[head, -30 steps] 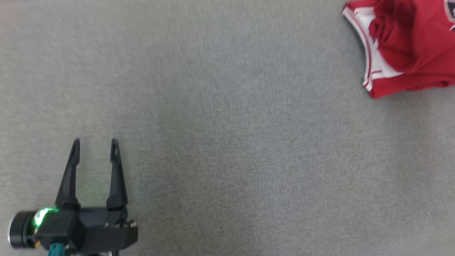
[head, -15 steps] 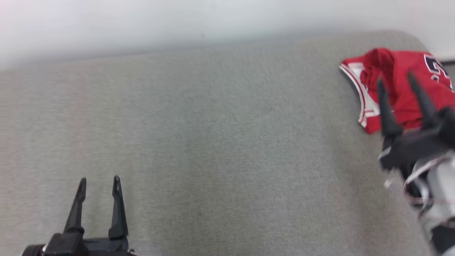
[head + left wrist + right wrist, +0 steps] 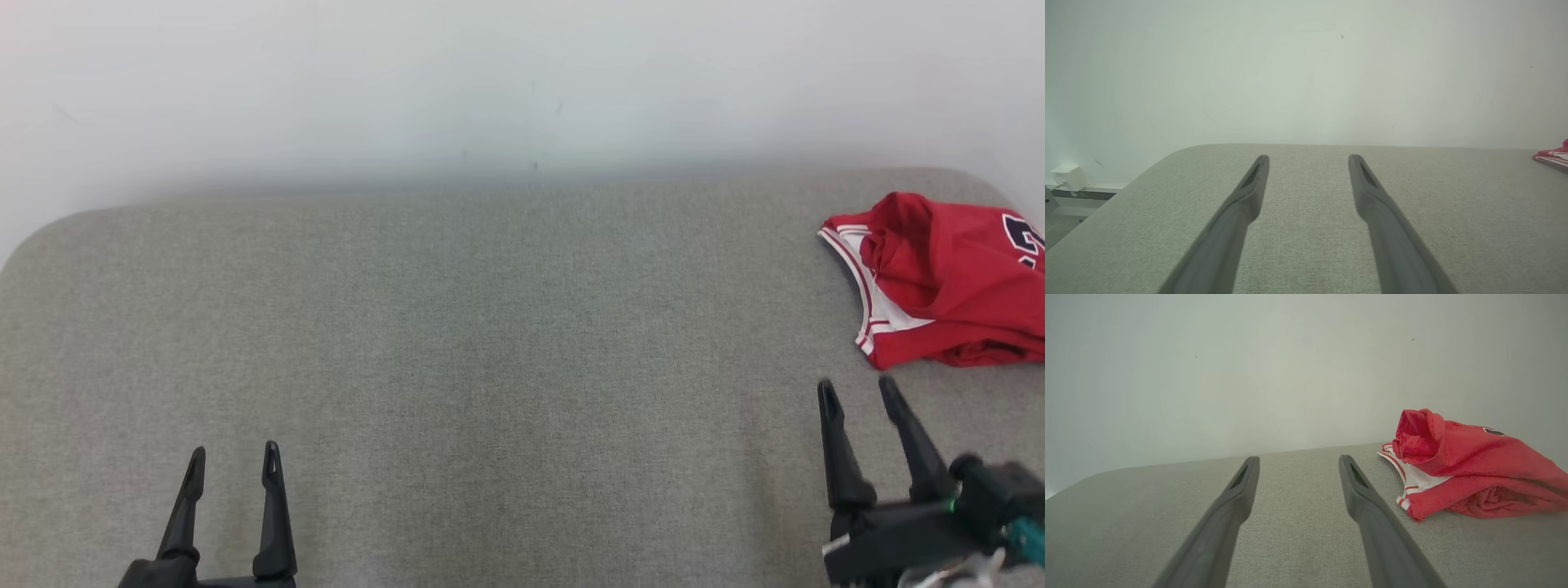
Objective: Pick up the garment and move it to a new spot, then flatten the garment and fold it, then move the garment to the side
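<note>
Garment (image 3: 955,278) sits crumpled at the far right of the grey padded table (image 3: 490,327), close to its rounded far corner. It's a red jersey with white trim and a dark number, bunched into a heap, and part of it runs off the head view's right edge. Right gripper (image 3: 857,386) hovers just short of it on the near side, fingers apart with nothing between them, tips pointing toward the jersey's near hem without touching it. From the right wrist, the heap lies ahead and off to the right of the fingers, clear of both. Over on the other side, well apart from the cloth, left gripper (image 3: 234,451) is at the near left, fingers spread too and empty, over bare fabric. Behind the table there's a plain white wall (image 3: 490,82), and low on it, at the left wrist view's left edge, a small white box (image 3: 1067,177).
</note>
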Robot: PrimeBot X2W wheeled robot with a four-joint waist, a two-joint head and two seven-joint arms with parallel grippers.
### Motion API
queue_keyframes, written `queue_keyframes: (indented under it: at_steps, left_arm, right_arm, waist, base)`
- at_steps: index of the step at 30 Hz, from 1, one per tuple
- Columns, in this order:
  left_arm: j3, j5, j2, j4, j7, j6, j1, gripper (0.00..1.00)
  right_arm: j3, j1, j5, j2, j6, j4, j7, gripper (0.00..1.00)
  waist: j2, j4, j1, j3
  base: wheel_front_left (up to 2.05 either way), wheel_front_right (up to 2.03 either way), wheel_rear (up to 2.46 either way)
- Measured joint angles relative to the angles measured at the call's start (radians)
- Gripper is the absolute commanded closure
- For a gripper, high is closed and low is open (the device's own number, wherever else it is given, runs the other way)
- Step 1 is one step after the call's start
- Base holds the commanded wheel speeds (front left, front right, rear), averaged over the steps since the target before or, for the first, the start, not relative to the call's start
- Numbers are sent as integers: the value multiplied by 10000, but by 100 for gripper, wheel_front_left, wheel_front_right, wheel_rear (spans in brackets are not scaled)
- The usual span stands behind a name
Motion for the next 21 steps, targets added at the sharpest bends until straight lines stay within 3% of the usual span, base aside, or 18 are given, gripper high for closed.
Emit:
queue_keyframes:
  at_steps: [6,21]
  left_arm:
    - [75,-58,-25,165,0,-59,185,0]
    - [-8,-117,-73,426,0,-88,389,0]
  right_arm:
    - [-316,1015,-98,640,0,-324,-2,0]
    - [-341,1270,-430,920,0,-353,0,0]
  waist:
    - [0,101,0,-349]
    - [2,215,2,-529]
  base:
    - [0,0,0]
    - [0,0,0]
